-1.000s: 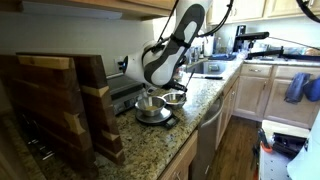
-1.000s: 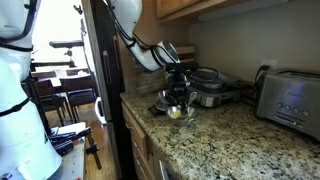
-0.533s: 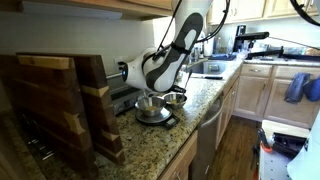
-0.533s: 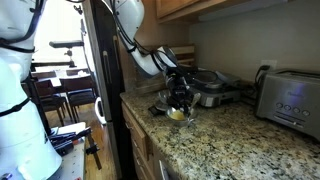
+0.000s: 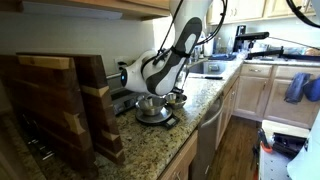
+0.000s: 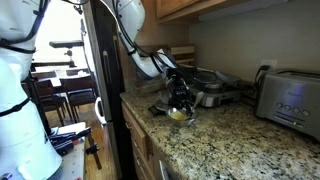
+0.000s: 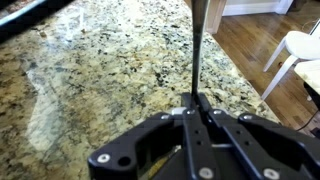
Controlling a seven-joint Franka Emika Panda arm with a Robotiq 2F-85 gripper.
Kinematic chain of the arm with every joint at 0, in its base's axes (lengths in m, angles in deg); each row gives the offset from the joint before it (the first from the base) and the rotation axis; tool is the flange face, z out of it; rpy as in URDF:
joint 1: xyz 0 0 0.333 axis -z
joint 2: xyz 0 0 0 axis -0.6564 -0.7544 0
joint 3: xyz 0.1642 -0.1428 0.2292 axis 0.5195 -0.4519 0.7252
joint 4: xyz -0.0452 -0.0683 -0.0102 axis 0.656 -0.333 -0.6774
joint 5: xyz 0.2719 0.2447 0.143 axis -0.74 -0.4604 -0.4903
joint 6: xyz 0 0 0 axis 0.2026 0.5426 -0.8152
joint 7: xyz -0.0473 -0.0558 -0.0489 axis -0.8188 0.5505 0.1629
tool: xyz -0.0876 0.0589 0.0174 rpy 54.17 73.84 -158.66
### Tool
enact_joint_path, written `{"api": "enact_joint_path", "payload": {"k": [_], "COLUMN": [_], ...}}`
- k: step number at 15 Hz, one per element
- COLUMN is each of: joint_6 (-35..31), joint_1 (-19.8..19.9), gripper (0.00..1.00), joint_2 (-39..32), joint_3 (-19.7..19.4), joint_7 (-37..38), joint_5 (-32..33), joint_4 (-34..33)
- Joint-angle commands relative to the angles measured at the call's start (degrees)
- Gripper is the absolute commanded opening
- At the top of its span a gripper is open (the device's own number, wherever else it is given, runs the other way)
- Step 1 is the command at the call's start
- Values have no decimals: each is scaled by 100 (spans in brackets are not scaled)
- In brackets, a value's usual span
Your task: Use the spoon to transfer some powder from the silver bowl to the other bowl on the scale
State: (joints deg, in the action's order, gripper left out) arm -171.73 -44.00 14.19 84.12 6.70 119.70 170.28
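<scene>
1. Your claw (image 7: 197, 100) is clamped shut on the thin dark handle of the spoon (image 7: 195, 50). In the wrist view the handle runs straight away from the fingers over the speckled granite counter (image 7: 90, 70), and its scoop end is out of frame.
2. In an exterior view the larger bowl (image 5: 150, 105) sits on the black scale (image 5: 160, 121), close to the counter's front edge. The silver bowl (image 5: 177, 98) stands just to its right and slightly farther back.
3. In that view your claw (image 5: 166, 93) hangs low over the two bowls; its fingers are above the silver one.
4. In an exterior view the silver bowl (image 6: 177, 114) shows a yellowish inside directly beneath the claw (image 6: 180, 97).
5. Wooden cutting boards (image 5: 60, 100) stand at the near left, and in another view a toaster (image 6: 290, 100) sits well to the right.
</scene>
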Motion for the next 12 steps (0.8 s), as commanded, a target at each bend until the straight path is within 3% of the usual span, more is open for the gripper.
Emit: {"api": "enact_joint_path", "payload": {"k": [1, 12], "joint_6": [74, -96], "joint_1": [-38, 94], "gripper": [3, 3], "joint_2": [-33, 127], "joint_3": [47, 155], "joint_7": [154, 22], "joint_5": [120, -265], "joint_4": [-35, -133]}}
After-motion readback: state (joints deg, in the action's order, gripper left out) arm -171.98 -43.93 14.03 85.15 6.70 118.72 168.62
